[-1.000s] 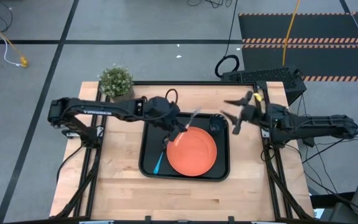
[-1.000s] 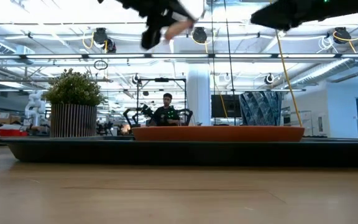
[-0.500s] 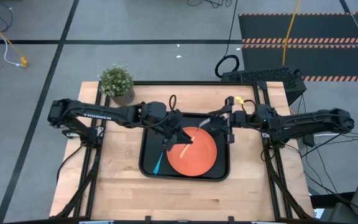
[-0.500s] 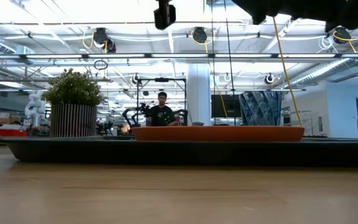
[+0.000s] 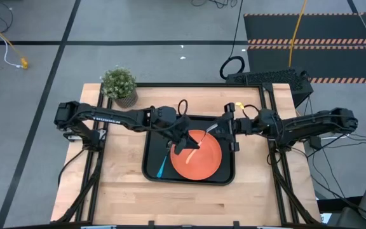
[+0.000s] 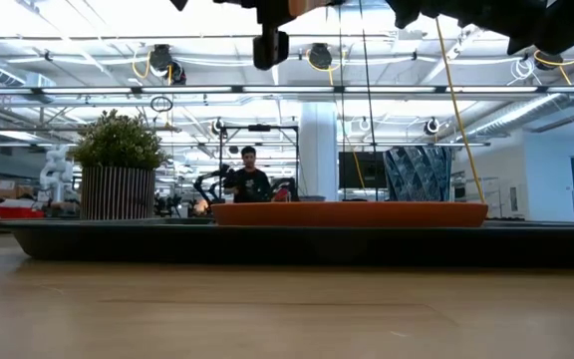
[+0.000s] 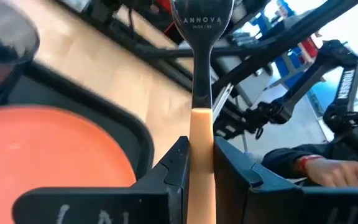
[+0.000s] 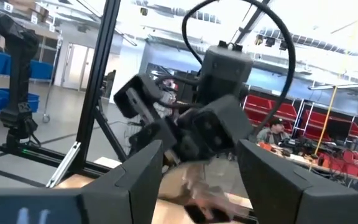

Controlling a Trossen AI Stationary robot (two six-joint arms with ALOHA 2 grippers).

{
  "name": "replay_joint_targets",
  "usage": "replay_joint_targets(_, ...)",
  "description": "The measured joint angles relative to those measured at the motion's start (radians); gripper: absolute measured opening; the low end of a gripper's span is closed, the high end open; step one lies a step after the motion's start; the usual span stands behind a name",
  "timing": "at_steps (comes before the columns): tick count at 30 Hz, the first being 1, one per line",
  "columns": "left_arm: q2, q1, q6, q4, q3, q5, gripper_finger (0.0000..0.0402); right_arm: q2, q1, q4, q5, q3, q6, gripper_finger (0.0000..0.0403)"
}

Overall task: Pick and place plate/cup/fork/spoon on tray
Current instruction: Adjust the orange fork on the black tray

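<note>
Left fingers (image 7: 199, 171) clamped on fork (image 7: 201, 93) by orange-yellow handle, tines outward, raised over tray (image 5: 150, 164). Right fingers (image 8: 197, 168) spread apart, empty, hovering at tray's right rim facing left arm. Tray holds plate (image 5: 199, 159), with spoon (image 5: 162, 166) just left of it; cup (image 7: 5, 46) beside plate. Tray sits mid wooden surface (image 5: 119, 191); potted plant (image 5: 119, 84) at far left corner. Person (image 6: 248, 179) in room behind.

Wooden table (image 5: 119, 184) on a grey floor (image 5: 37, 76) crossed by dark lines; striped black mat (image 5: 310, 38) at two o'clock. Potted plant (image 5: 119, 84) at eleven o'clock. Beyond: bright ceiling lights (image 6: 317, 55), white column (image 6: 319, 150), seated person (image 6: 247, 179).
</note>
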State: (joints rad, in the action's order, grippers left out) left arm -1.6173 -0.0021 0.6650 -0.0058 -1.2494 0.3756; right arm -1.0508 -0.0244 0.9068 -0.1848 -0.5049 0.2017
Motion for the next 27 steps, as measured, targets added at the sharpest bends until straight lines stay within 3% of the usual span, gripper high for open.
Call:
replay_joint_targets(4, 0.001, 0.002, 0.01, 0.017, 0.001, 0.02, 0.0051, 0.0, 0.0, -0.027, 0.0, 0.0, 0.031, 0.0171)
replay_joint_targets(17, 0.002, -0.007, -0.005, -0.011, 0.001, 0.043, 0.0051, 0.002, 0.002, -0.093, 0.014, 0.0, 0.16, 0.0013)
replay_joint_targets(24, 0.005, -0.004, -0.037, -0.071, 0.0, 0.02, 0.0069, 0.009, 0.001, -0.107, 0.039, 0.002, 0.155, 0.0002)
replay_joint_targets(27, 0.01, -0.001, -0.108, -0.103, 0.0, -0.005, 0.0088, 0.012, 0.0, -0.117, 0.098, 0.0, 0.135, 0.0001)
